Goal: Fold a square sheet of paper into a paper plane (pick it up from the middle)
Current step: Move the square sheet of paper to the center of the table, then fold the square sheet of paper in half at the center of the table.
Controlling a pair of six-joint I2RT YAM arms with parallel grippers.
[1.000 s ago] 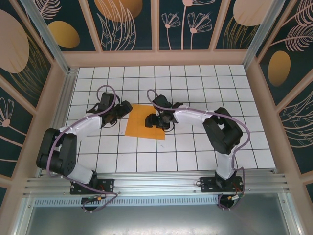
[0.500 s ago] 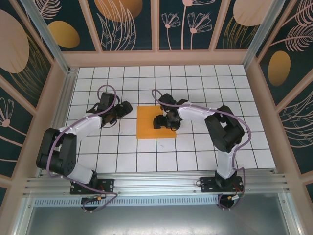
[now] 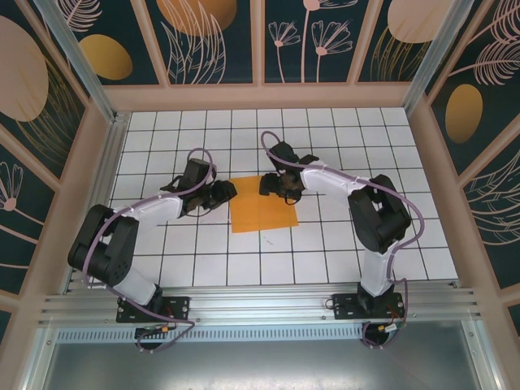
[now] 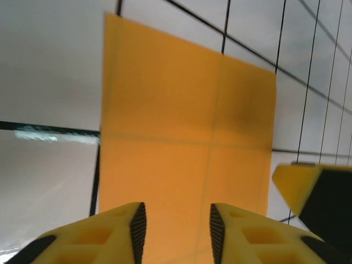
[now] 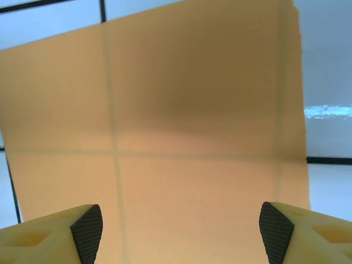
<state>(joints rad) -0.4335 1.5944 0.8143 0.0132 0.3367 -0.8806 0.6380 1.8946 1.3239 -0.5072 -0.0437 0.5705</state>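
Both arms have closed in on the square sheet of paper (image 3: pixel 264 213): left gripper (image 3: pixel 226 192) narrowed but empty, right gripper (image 3: pixel 272 185) wide open. Folding looks ready to start.

Orange paper (image 3: pixel 262 205) on tiled table (image 3: pixel 325 253)

Left gripper (image 3: pixel 226 192) was low, pointed rightward, jaws narrowly parted. Right gripper (image 3: pixel 270 185) was low, pointed leftward, jaws spread wide. They stood near, not touching.

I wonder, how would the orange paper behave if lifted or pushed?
The paper looks very thin, grid lines showing through, so it would likely droop. Lying flat on smooth tiles, it may slide when pushed.
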